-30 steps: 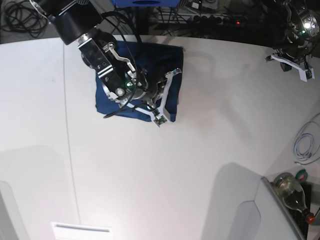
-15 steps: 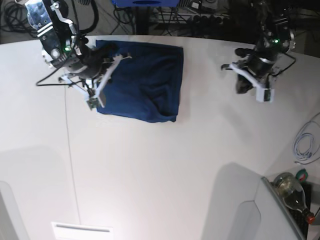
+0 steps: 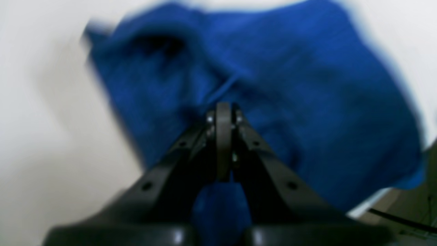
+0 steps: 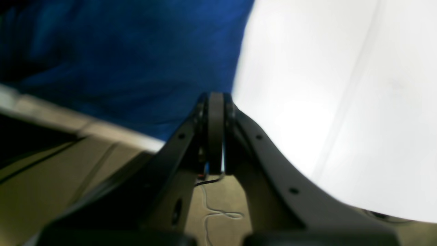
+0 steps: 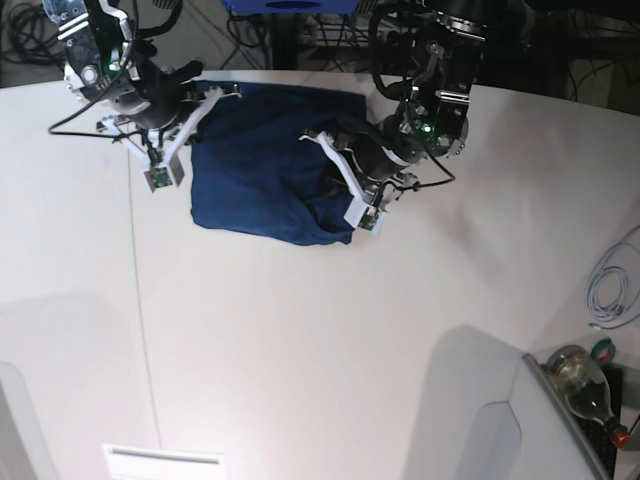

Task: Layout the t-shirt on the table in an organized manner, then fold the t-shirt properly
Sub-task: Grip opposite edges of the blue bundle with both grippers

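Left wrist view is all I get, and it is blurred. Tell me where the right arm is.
Observer: The right pincer is at the shirt's corner near the table's far edge, on the base view's left.
Operator: Report its jaws.
Observer: Shut; the right wrist view shows no cloth between them.
Operator: Describe the shirt's shape.
Observer: A rough folded rectangle, creased on the side where the left pincer is.
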Motion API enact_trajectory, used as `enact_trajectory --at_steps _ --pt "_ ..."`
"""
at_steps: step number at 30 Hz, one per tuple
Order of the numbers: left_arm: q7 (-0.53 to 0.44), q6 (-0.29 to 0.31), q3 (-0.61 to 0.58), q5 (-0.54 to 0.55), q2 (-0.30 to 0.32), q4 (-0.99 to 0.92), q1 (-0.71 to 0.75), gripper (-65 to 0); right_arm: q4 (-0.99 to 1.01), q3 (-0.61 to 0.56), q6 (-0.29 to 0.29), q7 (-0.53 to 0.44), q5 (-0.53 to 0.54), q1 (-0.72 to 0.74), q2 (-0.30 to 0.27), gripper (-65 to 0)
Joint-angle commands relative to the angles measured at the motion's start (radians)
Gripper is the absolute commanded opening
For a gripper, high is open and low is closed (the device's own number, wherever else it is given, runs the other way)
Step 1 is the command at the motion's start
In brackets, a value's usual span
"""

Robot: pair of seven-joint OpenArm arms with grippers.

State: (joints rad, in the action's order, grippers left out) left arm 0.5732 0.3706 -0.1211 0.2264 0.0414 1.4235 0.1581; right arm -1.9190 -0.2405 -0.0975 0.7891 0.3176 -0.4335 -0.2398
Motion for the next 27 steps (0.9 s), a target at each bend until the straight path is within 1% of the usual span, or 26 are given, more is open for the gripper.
enact_trajectory --at_steps 1,6,8,12,14,21,24,27 --pt "-0.023 0.008 0.001 0.014 -0.001 0.007 -0.013 -65.0 -0.026 0.005 0.0 -0.021 -0.002 0.005 -0.005 -65.0" --pt "-0.023 0.008 -0.005 0.014 0.041 -0.042 -0.015 -65.0 0.003 0.005 0.0 -0.02 -0.002 0.005 0.006 -65.0" --pt "-0.023 0.008 -0.005 0.008 0.041 -0.065 -0.016 -65.0 0.028 0.01 0.0 -0.02 -0.002 0.005 0.021 -65.0" --pt "-0.023 0.008 -0.009 -0.1 0.033 -0.091 -0.021 -65.0 0.097 0.008 0.0 -0.021 -0.002 0.005 0.035 -65.0" --pt "-0.023 0.008 -0.01 -0.135 0.031 -0.091 -0.019 -65.0 0.125 0.011 0.0 -0.021 -0.002 0.005 0.052 -65.0" --pt "-0.023 0.008 -0.002 -0.149 0.035 -0.091 -0.019 -65.0 0.212 0.016 0.002 -0.021 -0.002 0.002 0.055 -65.0" --pt "-0.023 0.008 -0.01 -0.149 0.036 -0.089 -0.019 -65.0 0.172 0.017 0.0 -0.021 -0.002 0.0 0.053 -65.0" --pt "-0.023 0.008 -0.01 -0.147 0.035 -0.086 -0.019 -65.0 0.039 0.03 -0.006 -0.013 -0.007 -0.035 0.043 -65.0"
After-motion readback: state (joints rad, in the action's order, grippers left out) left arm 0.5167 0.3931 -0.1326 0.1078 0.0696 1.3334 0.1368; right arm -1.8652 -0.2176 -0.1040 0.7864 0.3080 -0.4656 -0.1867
